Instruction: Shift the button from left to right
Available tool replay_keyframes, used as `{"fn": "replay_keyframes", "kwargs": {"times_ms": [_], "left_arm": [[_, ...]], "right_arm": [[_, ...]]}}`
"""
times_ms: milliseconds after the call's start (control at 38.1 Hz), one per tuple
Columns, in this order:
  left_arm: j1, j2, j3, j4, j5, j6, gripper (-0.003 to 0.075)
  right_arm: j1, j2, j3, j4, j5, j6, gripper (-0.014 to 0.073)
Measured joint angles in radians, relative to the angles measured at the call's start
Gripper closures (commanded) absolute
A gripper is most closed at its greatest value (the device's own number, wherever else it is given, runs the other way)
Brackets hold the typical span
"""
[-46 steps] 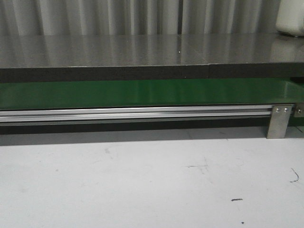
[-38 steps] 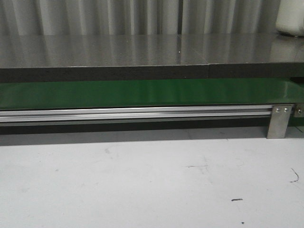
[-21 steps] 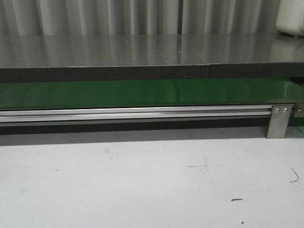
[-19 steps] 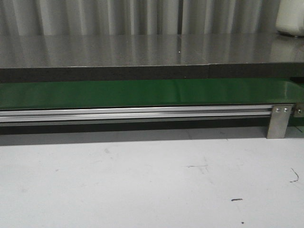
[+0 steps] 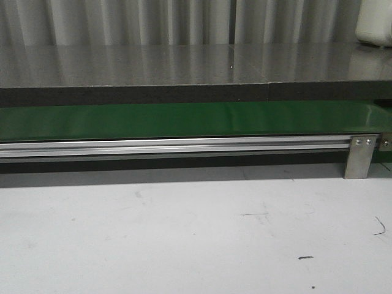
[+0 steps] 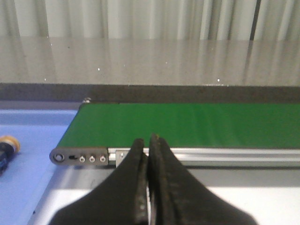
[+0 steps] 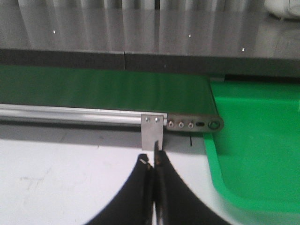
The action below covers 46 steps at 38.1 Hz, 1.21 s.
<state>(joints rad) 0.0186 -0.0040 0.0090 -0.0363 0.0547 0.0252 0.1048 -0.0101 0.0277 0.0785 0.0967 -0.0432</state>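
Work surface: one pale grey table (image 5: 184, 233), scuffed, with a few dark marks. Behind it runs one green conveyor belt (image 5: 184, 119) on an aluminium rail (image 5: 171, 146), carried by two metal brackets (image 5: 359, 156). A dark glossy shelf (image 5: 184, 64) sits above the belt, with grey corrugated wall panelling (image 5: 122, 21) behind.

Left gripper (image 6: 148, 140): jaws together, nothing between them, tips over the near edge of the rail by the belt's end roller plate (image 6: 79, 157). One button (image 6: 7, 147) lies on a blue tray (image 6: 28, 154), well apart from these jaws, out to their side, cut by the frame edge.

Right gripper (image 7: 153, 161): jaws together, empty, just short of the right bracket. One green tray (image 7: 255, 150) lies beside these jaws, past the belt's end
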Motion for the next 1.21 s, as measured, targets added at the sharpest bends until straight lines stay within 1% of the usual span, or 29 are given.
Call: {"fn": "replay_keyframes", "kwargs": {"times_ms": [131, 236, 341, 446, 578, 709, 840, 866, 892, 919, 945, 998, 1024, 1050, 1076, 1102, 1129, 1181, 1208], "left_arm": [[0.0, 0.0, -0.004, -0.006, -0.123, 0.0, 0.0741], [0.0, 0.0, -0.048, 0.006, -0.138, 0.0, 0.0741], [0.0, 0.026, -0.143, 0.049, -0.135, 0.0, 0.0741], [0.0, 0.113, -0.254, 0.079, -0.067, 0.0, 0.0741], [0.0, 0.302, -0.397, 0.086, 0.076, 0.0, 0.0741], [0.0, 0.417, -0.438, 0.088, 0.113, 0.0, 0.0741], [0.0, 0.437, -0.438, 0.09, 0.121, 0.0, 0.0738], [0.0, 0.437, -0.438, 0.09, 0.121, 0.0, 0.0727], [0.0, 0.437, -0.438, 0.09, 0.121, 0.0, 0.0706], [0.0, 0.437, -0.438, 0.09, 0.121, 0.0, 0.0665], [0.0, 0.437, -0.438, 0.09, 0.121, 0.0, 0.0622], [0.0, 0.437, -0.438, 0.09, 0.121, 0.0, 0.0475], [0.0, 0.437, -0.438, 0.09, 0.121, 0.0, 0.0422], [0.0, 0.437, -0.438, 0.09, 0.121, 0.0, 0.0328], [0.0, 0.437, -0.438, 0.09, 0.121, 0.0, 0.0292], [0.0, 0.437, -0.438, 0.09, 0.121, 0.0, 0.0205], [0.0, 0.437, -0.438, 0.09, 0.121, 0.0, 0.016], [0.0, 0.437, -0.438, 0.09, 0.121, 0.0, 0.006], [0.0, 0.437, -0.438, 0.09, 0.121, 0.0, 0.0032]], "right_arm": [[0.002, 0.0, -0.027, 0.002, -0.022, 0.009, 0.0661], [0.002, 0.0, -0.116, 0.026, -0.012, 0.043, 0.0661], [0.002, 0.006, -0.23, 0.035, 0.021, 0.055, 0.0661], [0.002, 0.067, -0.337, 0.035, 0.074, 0.055, 0.0661], [0.002, 0.249, -0.475, 0.033, 0.157, 0.057, 0.0661], [0.002, 0.399, -0.532, -0.002, 0.168, 0.057, 0.0661], [0.002, 0.471, -0.537, -0.066, 0.171, 0.053, 0.0659], [0.002, 0.476, -0.537, -0.069, 0.171, 0.053, 0.0657], [0.002, 0.476, -0.537, -0.071, 0.172, 0.053, 0.0645], [0.002, 0.476, -0.537, -0.071, 0.172, 0.053, 0.0623], [0.002, 0.476, -0.537, -0.071, 0.172, 0.053, 0.0583], [0.002, 0.476, -0.537, -0.073, 0.172, 0.053, 0.0472], [0.002, 0.476, -0.537, -0.073, 0.172, 0.053, 0.0407], [0.002, 0.476, -0.537, -0.073, 0.172, 0.053, 0.0337], [0.002, 0.476, -0.537, -0.073, 0.172, 0.053, 0.0281], [0.002, 0.476, -0.537, -0.073, 0.172, 0.053, 0.0207], [0.002, 0.476, -0.537, -0.073, 0.172, 0.053, 0.0154], [0.002, 0.476, -0.537, -0.078, 0.172, 0.053, 0.0018], [0.002, 0.476, -0.537, -0.078, 0.172, 0.053, -0.0042]]}}
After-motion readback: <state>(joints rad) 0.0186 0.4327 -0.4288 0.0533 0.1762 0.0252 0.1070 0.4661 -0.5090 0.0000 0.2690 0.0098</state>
